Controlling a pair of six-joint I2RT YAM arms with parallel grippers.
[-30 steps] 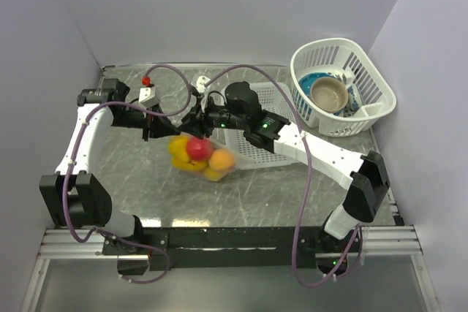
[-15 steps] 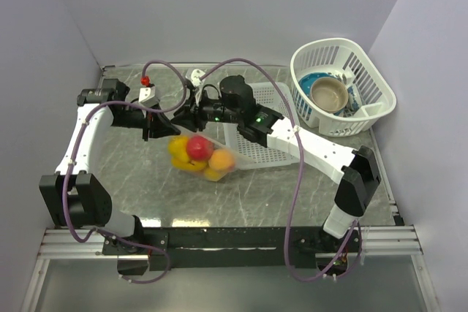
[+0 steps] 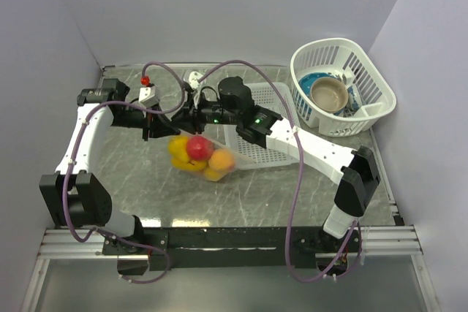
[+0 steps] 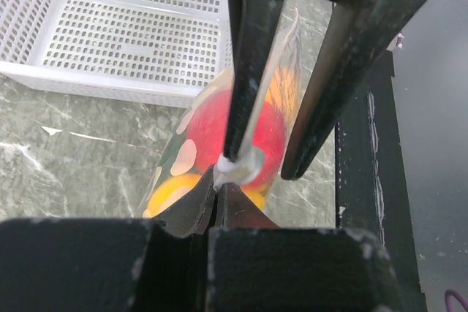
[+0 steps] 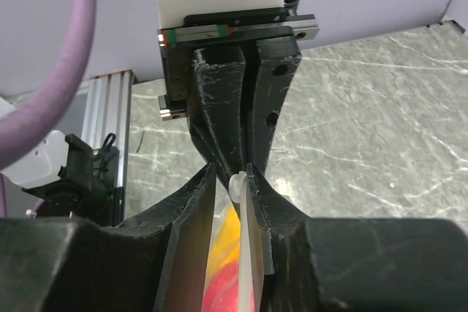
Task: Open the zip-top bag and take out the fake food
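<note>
**A:** Checking the grip: the left gripper (image 4: 219, 186) is clamped tight on the white zip strip (image 4: 238, 168) at one end of the zip-top bag (image 4: 184, 156). The bag sags toward the table (image 3: 146, 180) with the fake food (image 4: 212, 126) bunched inside, a red piece among yellow and orange ones.

**B:** The right gripper (image 5: 230, 177) has its fingers slightly apart, straddling the bag's top edge just beside the left one. A flat white basket (image 4: 124, 34) sits behind the bag. Farther right, a round basket (image 3: 386, 96) holds a bowl (image 3: 329, 93).
</note>
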